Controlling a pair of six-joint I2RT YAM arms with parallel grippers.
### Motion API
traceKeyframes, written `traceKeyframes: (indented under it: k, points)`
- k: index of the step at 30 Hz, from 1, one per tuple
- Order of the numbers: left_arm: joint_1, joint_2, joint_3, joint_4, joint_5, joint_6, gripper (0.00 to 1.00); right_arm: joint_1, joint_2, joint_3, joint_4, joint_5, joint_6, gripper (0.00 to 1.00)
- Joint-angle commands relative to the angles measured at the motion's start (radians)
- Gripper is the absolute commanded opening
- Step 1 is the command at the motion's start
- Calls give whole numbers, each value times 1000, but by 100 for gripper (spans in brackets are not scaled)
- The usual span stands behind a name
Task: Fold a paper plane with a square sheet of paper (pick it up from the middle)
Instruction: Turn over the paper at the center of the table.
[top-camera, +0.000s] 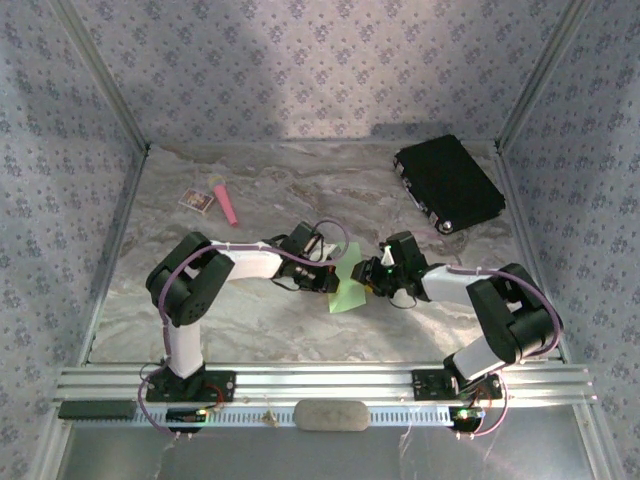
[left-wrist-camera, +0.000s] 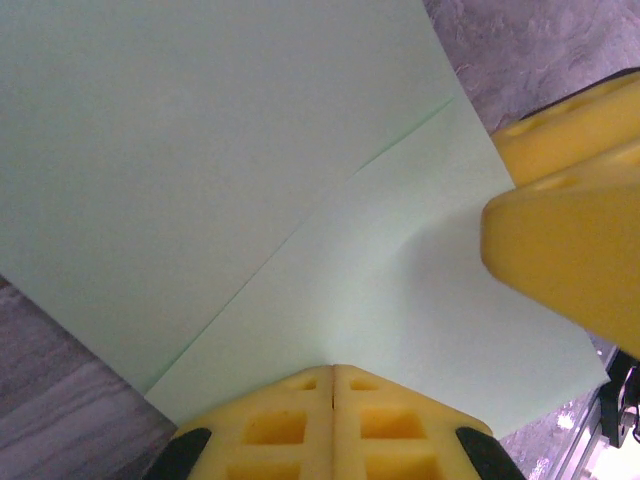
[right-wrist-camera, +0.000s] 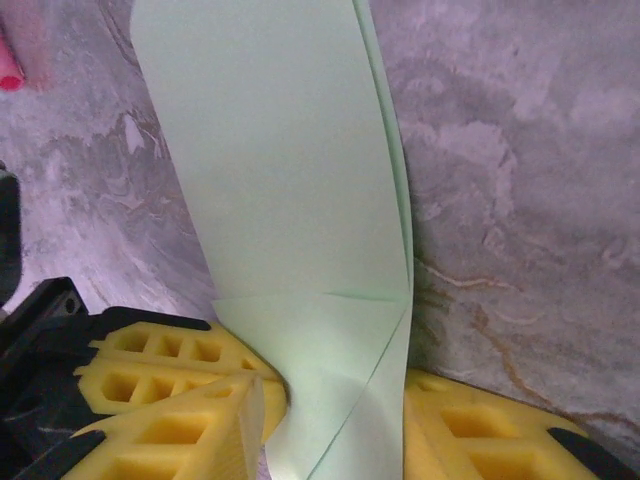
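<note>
the sheet of paper (top-camera: 349, 292) sits mid-table between left gripper (top-camera: 335, 275) and right gripper (top-camera: 375, 283), case (top-camera: 447, 182) behind right, stick (top-camera: 226, 203) beside card (top-camera: 196, 201) behind left.

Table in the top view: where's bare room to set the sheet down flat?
Free: the far-centre tabletop between the pink stick and black case, and the near-centre strip along the rail. Crowded mid-table, where the left gripper and right gripper meet at the green sheet.

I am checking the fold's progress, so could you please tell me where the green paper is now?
In the top view the green paper is mid-table, pinched by the left gripper, with the right gripper straddling it.
</note>
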Motion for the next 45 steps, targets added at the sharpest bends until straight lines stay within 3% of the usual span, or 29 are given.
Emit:
traceKeyframes:
  k: [1,5,26,32,37,45]
  points:
    - [1,-9,5,-23,-11,3,4,-13,9,-12,28,-22,-27,35]
    - [2,-7,7,-21,-10,-1,4,-24,33,-22,69,-44,-21,29]
    - [5,-25,-10,12,-2,-23,9,-48,62,-31,102,-66,-43,14]
    - [6,-76,-24,39,0,-34,18,-48,39,-29,86,-63,-52,7]
    - [2,-196,-93,98,-87,-34,29,-43,-42,-10,-13,-21,-85,5]
    - [1,-451,-237,120,-345,-22,36,18,-217,123,-377,155,-227,5]
